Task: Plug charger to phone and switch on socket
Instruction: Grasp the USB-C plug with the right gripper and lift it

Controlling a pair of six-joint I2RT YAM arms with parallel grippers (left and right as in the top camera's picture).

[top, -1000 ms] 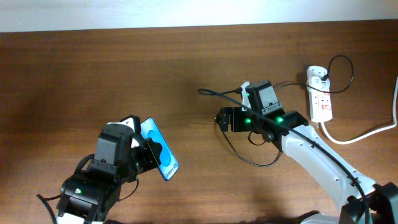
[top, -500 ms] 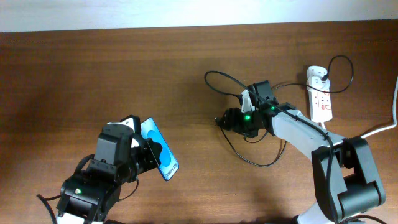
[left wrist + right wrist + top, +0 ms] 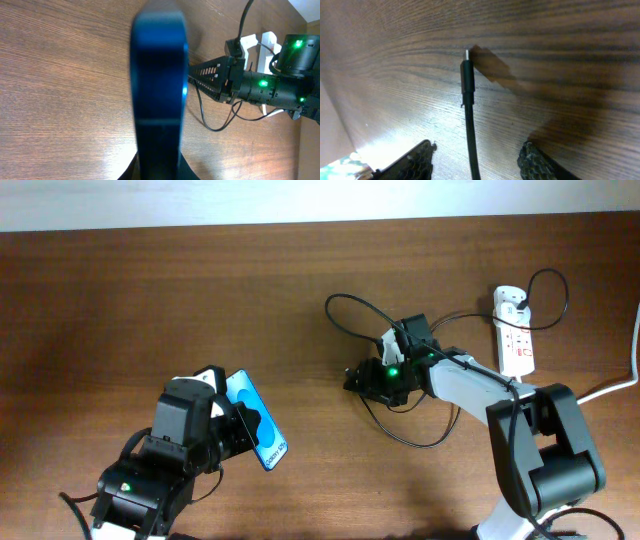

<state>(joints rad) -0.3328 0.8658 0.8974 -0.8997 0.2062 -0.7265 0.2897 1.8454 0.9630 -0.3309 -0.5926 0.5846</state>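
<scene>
Nearest the robot, the left gripper [image 3: 232, 420] is clamped on the phone [image 3: 258, 428] and holds it tilted up off the table [image 3: 150, 300], its blue screen facing the overhead camera; in the left wrist view the phone stands edge-on and blurred, so its charging port cannot be made out.

Further out, near the middle of the table, the right gripper [image 3: 358, 377] sits low over the charger [image 3: 468, 115]; its jaws stand well apart, the thin black cable runs out through the gap, and neither finger [image 3: 417, 157] is seen touching it, so it has hold of nothing. The plug tip [image 3: 467, 75] points away from the gripper, casts a shadow beside itself, and lies well apart from the phone.

Farthest, at the right rear, the socket [image 3: 518, 345] lies with the white adapter [image 3: 512, 300] seated in its far end; the cable loops back from there, and the thick white cord [image 3: 590, 392] trails off to the right edge.

The step in hand looks like taking hold of the plug end; nothing is mated and the switch appears untouched. The next move calls for closing on the cable just behind the plug, so that the tip stays stiff and aimed; then the tip must be lined up with the phone's lower edge, which the left arm may need to turn towards it.
</scene>
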